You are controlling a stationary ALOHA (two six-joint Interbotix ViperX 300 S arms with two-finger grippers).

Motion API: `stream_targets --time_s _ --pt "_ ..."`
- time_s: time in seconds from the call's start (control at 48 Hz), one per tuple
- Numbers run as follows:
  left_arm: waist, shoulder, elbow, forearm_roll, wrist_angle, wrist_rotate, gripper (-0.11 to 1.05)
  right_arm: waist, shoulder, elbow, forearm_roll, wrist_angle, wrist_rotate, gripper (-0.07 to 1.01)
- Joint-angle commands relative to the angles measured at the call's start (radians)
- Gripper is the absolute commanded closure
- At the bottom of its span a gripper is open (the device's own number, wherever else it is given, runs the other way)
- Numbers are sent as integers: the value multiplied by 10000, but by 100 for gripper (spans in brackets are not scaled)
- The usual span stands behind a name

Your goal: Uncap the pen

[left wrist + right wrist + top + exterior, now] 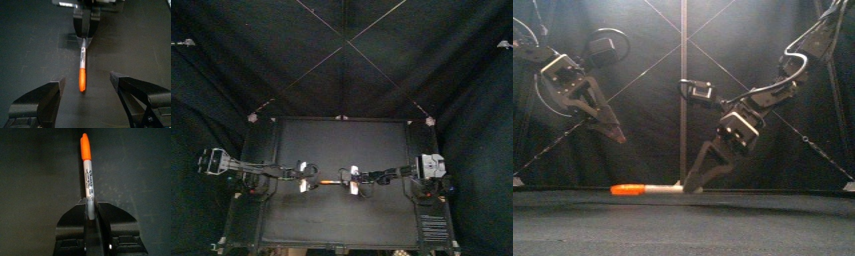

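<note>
A marker pen [657,187] with a grey barrel and an orange cap [627,189] lies low over the black table [767,225]. My right gripper [688,184] is shut on the barrel's end, opposite the cap. In the right wrist view the pen [87,175] sticks straight out from the shut jaws, cap [85,145] at the far end. My left gripper [617,136] hangs open above and just left of the cap, apart from it. The left wrist view shows the cap [82,80] ahead of the open jaws, with the right gripper [87,25] beyond. From above, the pen [329,183] lies between both grippers.
</note>
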Motion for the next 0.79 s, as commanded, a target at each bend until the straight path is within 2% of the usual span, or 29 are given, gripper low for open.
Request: stream_targets --time_s 0.021,0.292,0.438,0.521,0.646,0.792 --pt "153 491 -675 153 230 0 -7 -184 -1104 77 -15 -15 -77 46" --pt "460 1473 -1457 476 383 0 -7 -199 -1841 414 -169 15 -15 46" --pt "690 1825 -1703 476 383 0 -7 -199 -1871 430 -169 0 0 46" --pt "706 1933 -1810 506 383 15 -5 -199 -1871 445 -169 0 0 46" --pt "721 2025 -1917 813 430 15 4 -199 -1871 476 -169 0 -15 46" --pt "721 2056 -1948 1135 583 15 22 -199 -1871 506 -169 15 -15 46"
